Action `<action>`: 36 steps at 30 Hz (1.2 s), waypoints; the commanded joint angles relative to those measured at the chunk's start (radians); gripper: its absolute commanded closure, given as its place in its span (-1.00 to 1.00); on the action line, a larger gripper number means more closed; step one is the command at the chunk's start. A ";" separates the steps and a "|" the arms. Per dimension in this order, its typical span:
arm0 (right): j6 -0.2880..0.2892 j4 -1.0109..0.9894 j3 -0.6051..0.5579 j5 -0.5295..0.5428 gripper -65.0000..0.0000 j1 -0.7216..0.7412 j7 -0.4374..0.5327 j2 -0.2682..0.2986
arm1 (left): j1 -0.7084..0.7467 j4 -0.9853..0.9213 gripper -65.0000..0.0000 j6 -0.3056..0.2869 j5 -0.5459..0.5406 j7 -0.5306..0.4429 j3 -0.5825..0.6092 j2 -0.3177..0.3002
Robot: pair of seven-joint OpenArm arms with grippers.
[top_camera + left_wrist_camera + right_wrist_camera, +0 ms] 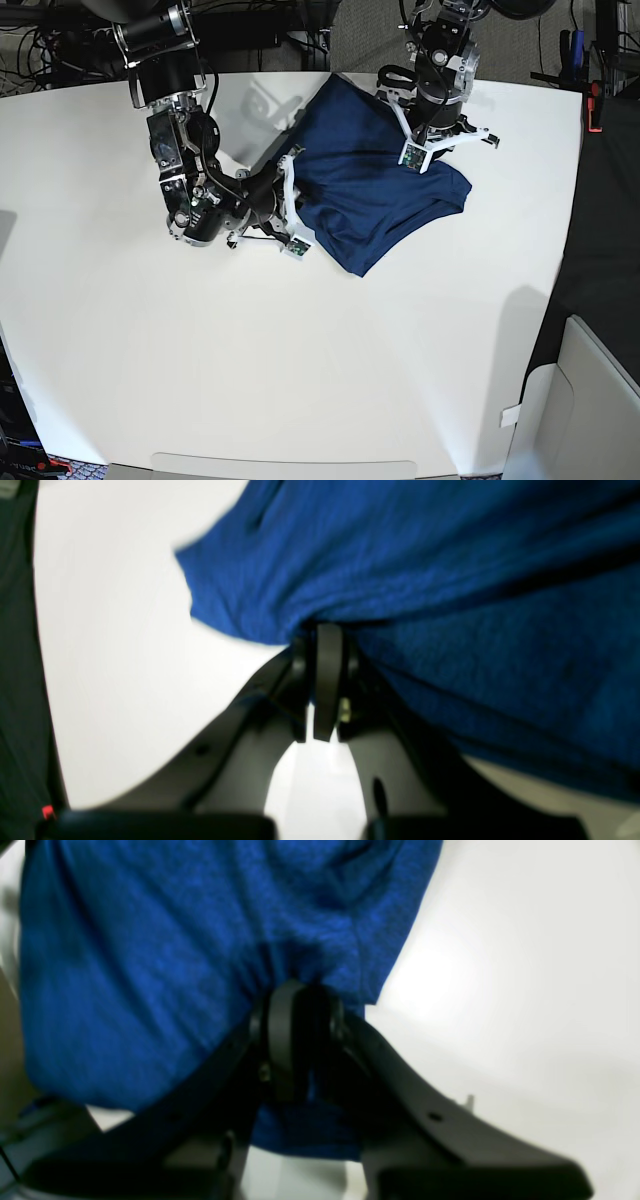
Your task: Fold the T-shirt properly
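Blue knit T-shirt (375, 195) bunched on white tabletop (300, 370), long axis running diagonally between both arms. Left hand (327, 630) clenched on cloth at far edge; right hand (300, 995) likewise clamped on near-side fabric. Stretched between the two grips, creased, a sleeve sticking out beside the left hand, roughly equally near each arm.

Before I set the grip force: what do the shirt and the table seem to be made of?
Shirt: soft knit fabric, probably cotton or a blend; the blue surface looks heathered and matte, and it bunches into folds where the right gripper pinches it.
Table: smooth, hard white top, perhaps laminate; faint sheen and soft shadows, no grain.
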 commanded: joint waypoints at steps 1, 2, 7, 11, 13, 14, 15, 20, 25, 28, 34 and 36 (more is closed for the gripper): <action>0.006 0.034 0.002 0.023 0.79 -0.001 -0.005 0.013 | -0.024 -0.005 1.00 0.005 0.007 0.003 -0.002 -0.005; 0.006 0.048 0.002 0.034 0.79 -0.014 -0.005 0.024 | -0.036 -0.014 1.00 0.005 0.007 0.003 -0.002 -0.005; 0.006 0.111 0.048 0.106 0.79 -0.086 -0.005 0.062 | -0.114 -0.029 1.00 0.005 0.007 0.001 0.000 -0.005; 0.006 0.165 0.109 0.158 0.79 -0.129 -0.005 0.097 | -0.177 -0.029 1.00 0.005 0.003 0.001 0.027 -0.005; 0.006 0.202 0.148 0.183 0.79 -0.155 -0.005 0.119 | -0.196 -0.029 1.00 0.005 0.007 0.001 0.053 -0.005; 0.006 0.225 0.172 0.202 0.79 -0.166 -0.005 0.126 | -0.203 -0.029 1.00 0.005 0.007 0.001 0.066 -0.005; 0.006 0.245 0.195 0.218 0.79 -0.172 -0.005 0.134 | -0.211 -0.029 1.00 0.005 0.007 0.001 0.073 -0.005; 0.006 0.337 0.314 0.288 0.79 -0.192 -0.005 0.134 | -0.220 0.018 1.00 0.011 0.007 0.010 0.067 -0.005; 0.006 0.367 0.257 0.308 0.79 -0.173 -0.005 0.068 | -0.140 0.101 1.00 0.014 0.007 0.010 -0.056 0.002; 0.006 0.364 0.171 0.299 0.79 -0.166 -0.005 0.011 | -0.094 0.132 1.00 0.014 0.007 0.010 -0.151 0.009; 0.006 0.326 0.025 0.282 0.79 -0.138 -0.005 -0.065 | -0.027 0.142 1.00 0.014 0.007 0.003 -0.283 0.054; 0.006 0.266 -0.010 0.262 0.79 -0.129 -0.005 -0.081 | -0.015 0.142 1.00 0.014 0.007 0.003 -0.301 0.054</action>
